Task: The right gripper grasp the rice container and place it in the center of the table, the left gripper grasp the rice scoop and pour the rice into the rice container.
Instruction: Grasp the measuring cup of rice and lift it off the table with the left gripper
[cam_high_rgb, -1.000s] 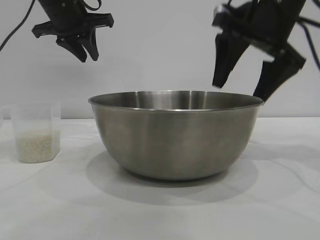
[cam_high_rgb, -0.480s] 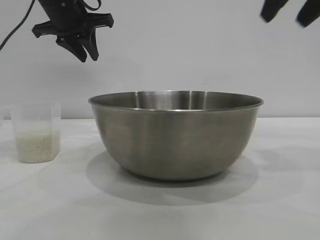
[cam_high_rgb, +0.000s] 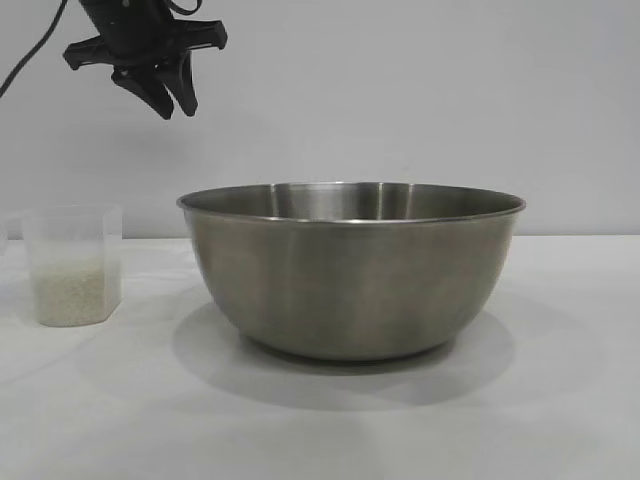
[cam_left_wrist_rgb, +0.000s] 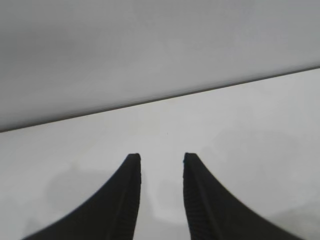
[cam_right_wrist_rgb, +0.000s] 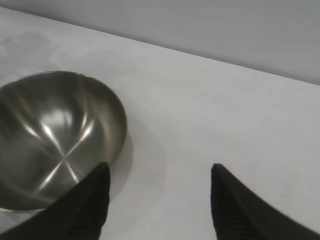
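Clear faceted plastic at far left: the rice scoop stands upright on the table, near the left edge of the exterior view. The rice fills only its lower part, a pale off-white mass. Nothing touches the scoop.

Above it and a little to the right, high against the grey wall, hangs the left gripper. It is well clear of the scoop, with open air between them. Fingers point downward and lean slightly rightward; a black cable runs off from it toward the upper left corner. The jaws stand narrowly parted, and nothing is between them. In the left wrist view the same gripper shows two dark ribbed fingers with a slim strip of white tabletop in the gap, and the line where table meets wall beyond.

Centre of the exterior view: the rice container, a large brushed-steel bowl, sits flat on the table with a soft shadow around its base. It is well to the right of the scoop and not touching it. No grains can be seen inside it from either view.

Right side: the right gripper shows only in its own wrist view. Its two black fingers stand widely spread, holding nothing. It is raised above the table and angled downward; the bowl lies below and off to one side of it, interior shining, one finger overlapping the rim in view but apart from it.
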